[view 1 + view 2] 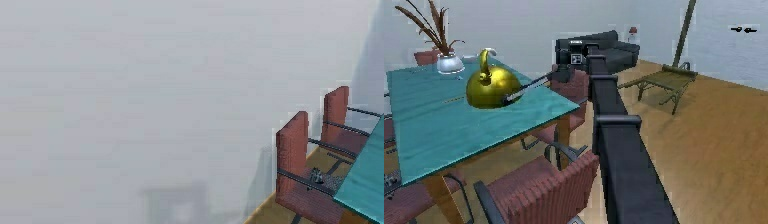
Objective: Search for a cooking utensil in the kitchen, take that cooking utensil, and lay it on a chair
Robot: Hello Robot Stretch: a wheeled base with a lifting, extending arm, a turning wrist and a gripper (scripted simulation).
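One golden kettle at the gripper's end

One golden kettle (487,90) stands upright on the teal table (434,135), near a potted plant (439,45). The gripper (529,90) points at its side; whether it holds anything cannot be told. The kettle looks rigid, with a smooth round body that is probably slippery. Its arched top handle seems the surest hold.

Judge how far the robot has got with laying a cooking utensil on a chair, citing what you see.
Done: a gold kettle is found, at the teal table. In hand: the tool reaches toward it; whether it holds the kettle cannot be told. Left: laying it on a chair; the kettle is on none yet.
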